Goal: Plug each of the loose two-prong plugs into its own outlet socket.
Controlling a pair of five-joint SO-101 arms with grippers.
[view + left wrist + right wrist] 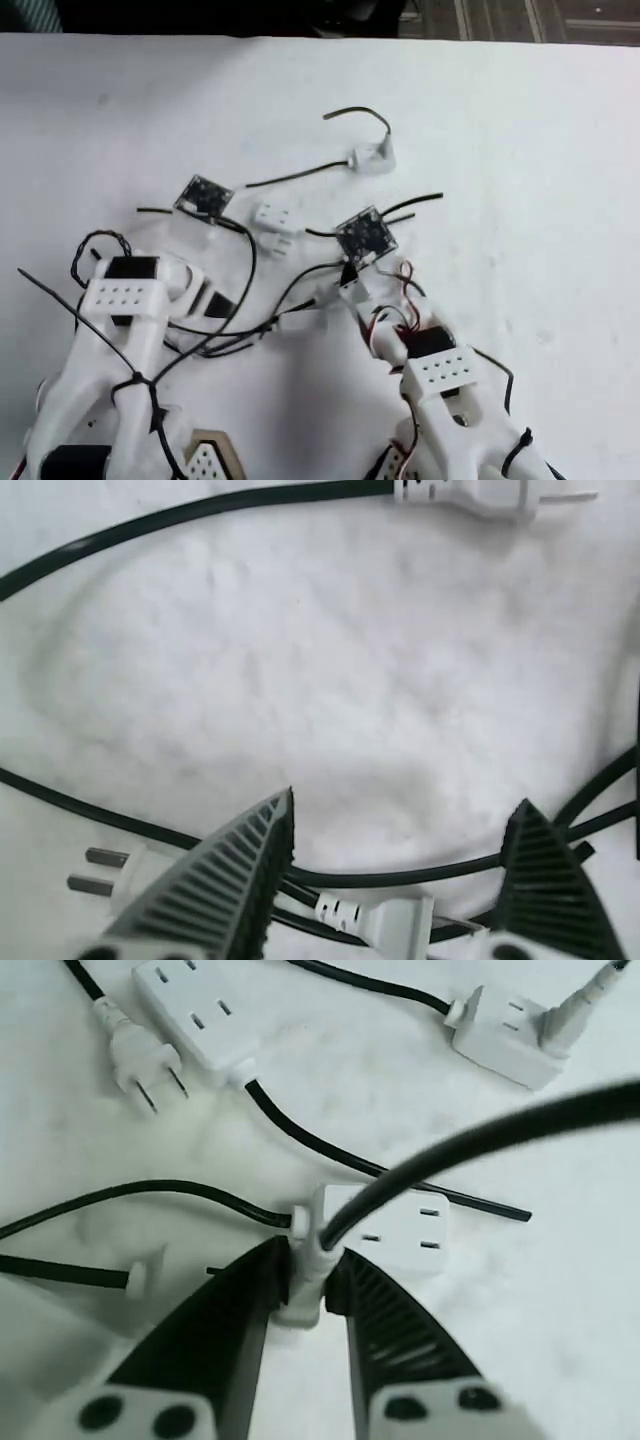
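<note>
Right pincer [308,1256] clenched on a white two-prong plug [298,1308], with the black cord [470,1135] arching away over the fingers. Held hard against the edge of a white outlet socket [405,1225]; prongs hidden, so impossible to tell whether seated in the slots. Found in the high view at the centre of the frame, just below a black square board [365,237], with the right arm [450,385] filling the lower right.

Farther out from that grasp, a second socket [190,1010] with a loose plug [140,1060] lying just beside it, prongs bare and apart from the slots. Well off to the other side, a third socket [500,1030] with a pale cord end [575,1015] against it. In the high view, second socket [275,222] just left of centre, third socket [372,158] in the upper middle.

Left pincer [405,802] released, fingers [240,880] spread wide above the white table [330,670]. Between them, close in, a small white plug [390,920] lying on crossing black cords. Beside one finger, a half-hidden plug [135,875] with both prongs showing. Farther away, a far plug [470,492] on its own cord, prongs free. Left arm [120,300] in the lower left of the high view, another black board [203,197] above it, and a stray plug [300,318] at lower centre between the two arms.
</note>
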